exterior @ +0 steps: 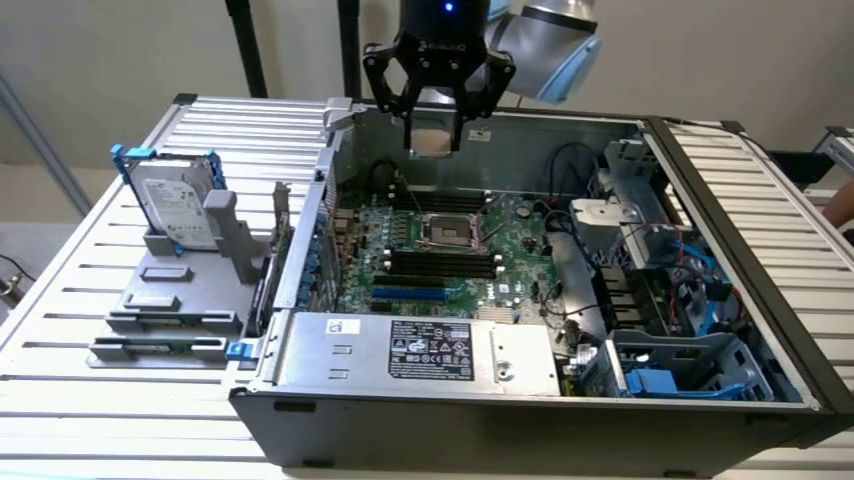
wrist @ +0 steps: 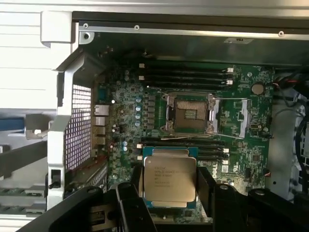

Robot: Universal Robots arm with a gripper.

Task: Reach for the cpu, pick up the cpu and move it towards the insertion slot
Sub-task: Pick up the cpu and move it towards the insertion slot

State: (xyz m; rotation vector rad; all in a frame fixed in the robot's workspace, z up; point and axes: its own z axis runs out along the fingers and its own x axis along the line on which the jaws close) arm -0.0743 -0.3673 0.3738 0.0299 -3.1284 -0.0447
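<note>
Two black fingers (wrist: 203, 186) of the gripper (wrist: 169, 186) are clamped on opposite edges of the cpu (wrist: 169, 181), which hangs in the air with its silver lid facing the wrist camera and its printed text readable. In the exterior view the gripper (exterior: 437, 130) sits high above the rear of the open computer case (exterior: 747, 250), with the chip (exterior: 434, 140) between its fingertips and well apart from the motherboard (exterior: 514, 225) below. The insertion slot (wrist: 189, 113), a silver frame around a dark centre, lies open on the board between banks of black memory slots (wrist: 186, 72); from the exterior camera the same socket (exterior: 443, 232) is seen nearly under the gripper. The main risk, as I judge it, is the grip itself: the fingers hold only thin edges, so a jolt or a slight loosening could drop the chip onto the board or the socket's contacts. A second risk is misalignment, since a chip brought down turned or off-centre would land on the metal frame and not seat. The case walls and the dark cables (exterior: 574, 160) near the rear also crowd the path, so a wide sideways sweep could catch them.
</note>
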